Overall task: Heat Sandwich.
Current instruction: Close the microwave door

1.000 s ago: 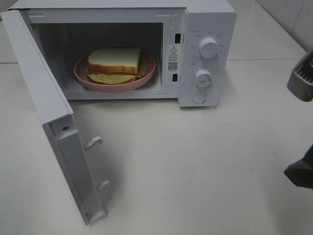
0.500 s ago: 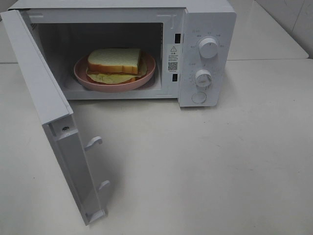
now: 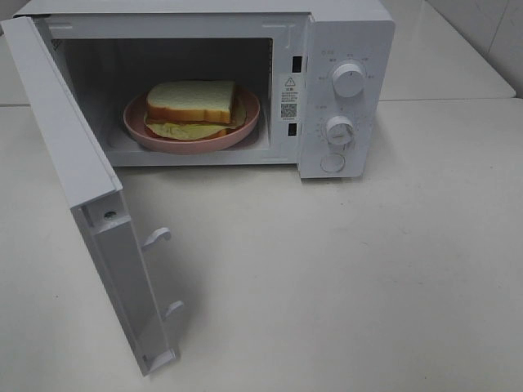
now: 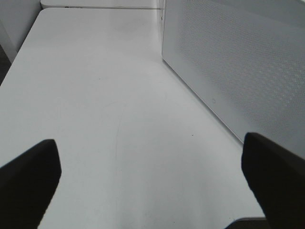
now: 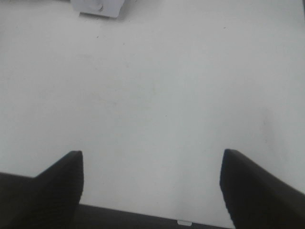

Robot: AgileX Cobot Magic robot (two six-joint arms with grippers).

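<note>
Exterior high shows the sandwich (image 3: 193, 102) already inside the microwave (image 3: 347, 33). It lies on the pink plate (image 3: 189, 145) in the middle of the cavity, with its long axis running side to side across the opening. The door (image 3: 122, 278) hangs swung wide out over the left part of the worktop (image 3: 343, 286), its latch hooks turned toward the middle. Neither arm appears in this view.

On the left wrist camera we see the left fingers (image 4: 28, 186) spread wide with nothing between them, low over bare worktop. The door's perforated outer face stands close ahead of them and off to one side. The right fingers (image 5: 52, 186) are likewise parted and empty over bare worktop, and only a small white corner of what we take to be the microwave shows at the far edge of that view.

We judge the loading done; what remains is to shut the door and set the upper dial (image 3: 349, 80) and lower dial (image 3: 339, 131). The coming move turns on the door's outer face being turned toward the left arm, which is the nearer one. A push on that face should swing the door toward the cavity. The right arm sits on the control panel's side, so we would leave the dials to it.
</note>
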